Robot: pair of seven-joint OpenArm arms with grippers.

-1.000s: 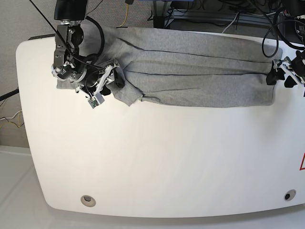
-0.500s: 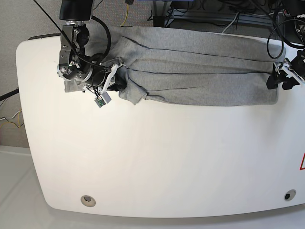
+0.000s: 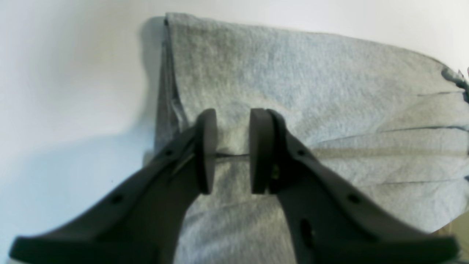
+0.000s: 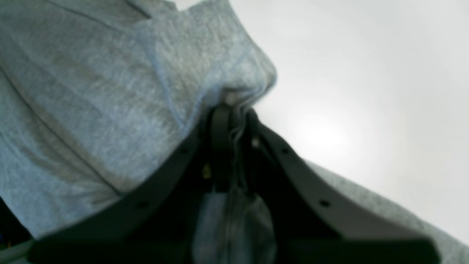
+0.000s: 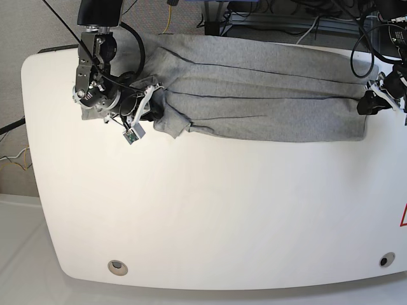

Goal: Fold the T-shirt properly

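The grey T-shirt lies as a long folded band along the table's far edge, plain side up. In the base view my right gripper is at the band's left end, where the cloth bunches. The right wrist view shows this gripper shut on a pinch of the T-shirt. My left gripper is at the band's right end. In the left wrist view it is open just above a fold line of the T-shirt, near the short edge, with nothing gripped.
The white table stretches wide in front of the shirt. A small green board dangles on wires under the right arm. Cables and stands crowd the floor behind the far edge. A red warning triangle marks the table's right rim.
My right gripper shifted slightly right, then back down-left, dragging the bunched end with it. The shirt's right end slid slightly left. The left gripper stayed at that end.
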